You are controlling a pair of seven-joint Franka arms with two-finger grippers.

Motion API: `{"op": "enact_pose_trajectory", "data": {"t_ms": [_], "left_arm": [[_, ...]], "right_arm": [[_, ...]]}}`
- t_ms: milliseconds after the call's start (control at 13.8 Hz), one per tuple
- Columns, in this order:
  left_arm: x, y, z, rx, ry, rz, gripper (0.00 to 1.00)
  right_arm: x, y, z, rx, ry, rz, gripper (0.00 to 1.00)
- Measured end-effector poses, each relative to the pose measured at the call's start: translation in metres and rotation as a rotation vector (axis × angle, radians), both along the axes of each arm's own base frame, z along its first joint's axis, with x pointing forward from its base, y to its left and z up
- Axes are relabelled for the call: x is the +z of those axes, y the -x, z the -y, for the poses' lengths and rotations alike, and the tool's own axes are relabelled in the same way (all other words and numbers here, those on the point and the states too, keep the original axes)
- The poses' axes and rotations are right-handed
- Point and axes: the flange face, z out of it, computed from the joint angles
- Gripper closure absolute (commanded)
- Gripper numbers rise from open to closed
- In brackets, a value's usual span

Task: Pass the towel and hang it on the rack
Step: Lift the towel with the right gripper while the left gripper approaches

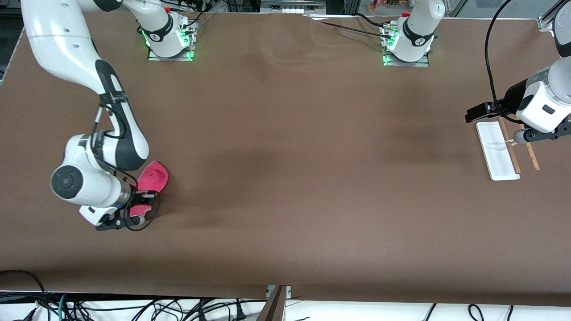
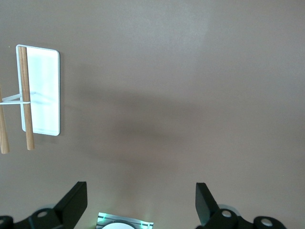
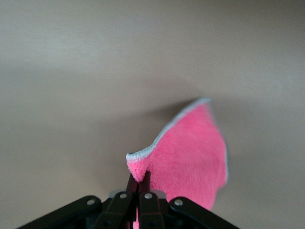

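The pink-red towel (image 1: 154, 176) is at the right arm's end of the table, partly hidden under the right wrist. My right gripper (image 1: 137, 195) is shut on it. In the right wrist view the closed gripper (image 3: 138, 179) pinches a grey-edged corner of the towel (image 3: 190, 152), and the rest of the cloth spreads out past the fingertips over the table. The rack (image 1: 497, 151), with a white base and two wooden rods, lies at the left arm's end. My left gripper (image 1: 473, 113) hovers beside it, open and empty. The left wrist view shows that gripper (image 2: 141, 198) and the rack (image 2: 45, 90).
The brown table (image 1: 294, 156) stretches wide between towel and rack. The two arm bases (image 1: 169, 38) (image 1: 408, 42) stand along its edge farthest from the front camera. Cables hang below the edge nearest that camera.
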Motion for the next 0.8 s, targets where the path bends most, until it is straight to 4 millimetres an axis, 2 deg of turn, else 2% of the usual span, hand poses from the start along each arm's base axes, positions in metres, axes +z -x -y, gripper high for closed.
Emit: {"op": "enact_pose_trajectory", "data": {"t_ms": [218,435,653,798], "left_arm": [[0.0,0.0,0.0,0.0,0.0,0.0,0.0],[-0.001,0.0,-0.001,0.001,0.0,-0.001,0.0],[-0.001,0.0,-0.003,0.005,0.0,-0.001,0.0],[-0.001,0.0,-0.003,0.006,0.0,-0.001,0.0]], "right_arm": [[0.064,0.0,-0.019,-0.002,-0.039,-0.054,0.99],[0.101,0.006,-0.049,-0.045,-0.083,-0.083,0.99],[0.138,0.022,-0.105,-0.134,-0.123,-0.071,0.99],[0.151,0.038,-0.152,-0.193,-0.144,-0.085,0.99]]}}
